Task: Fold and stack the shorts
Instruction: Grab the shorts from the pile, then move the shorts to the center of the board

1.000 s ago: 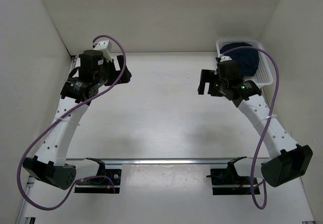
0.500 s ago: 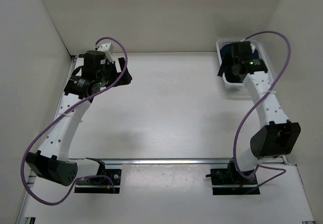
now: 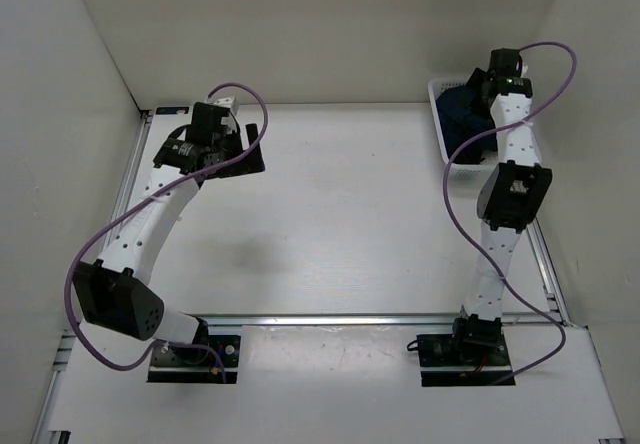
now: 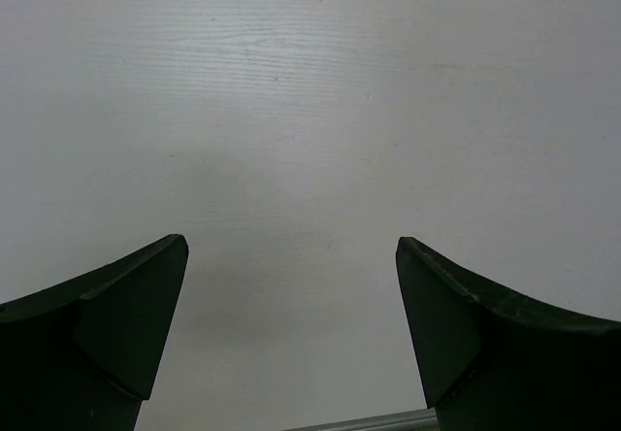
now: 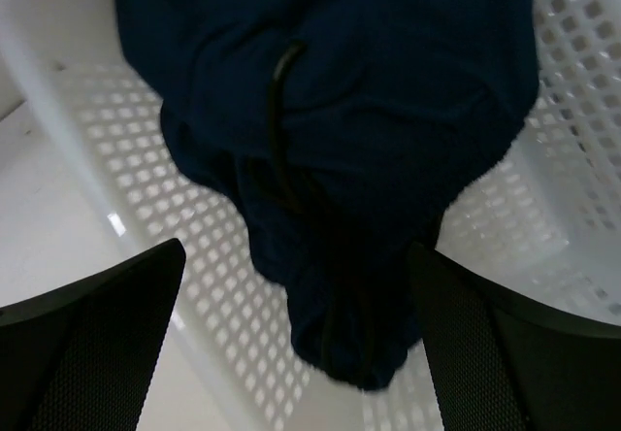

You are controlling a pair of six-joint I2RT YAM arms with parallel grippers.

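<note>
The dark navy shorts [image 5: 340, 130] lie bunched in the white mesh basket [image 5: 146, 149] at the back right of the table; the top view shows them as a dark heap [image 3: 462, 116]. A thin dark drawstring [image 5: 277, 120] runs across the fabric. My right gripper [image 5: 296, 256] hangs open just above the shorts, a finger on each side, not touching them. In the top view the right arm [image 3: 508, 79] reaches over the basket [image 3: 444, 142]. My left gripper [image 4: 291, 251] is open and empty over bare table at the back left [image 3: 248, 149].
White walls close the table on the left, back and right. The basket stands against the right wall. A metal rail [image 3: 340, 318] runs along the near edge by the arm bases.
The right arm has swung from the table's middle right back over the basket and now stands above the shorts. The left arm has moved lower and turned its wrist.
</note>
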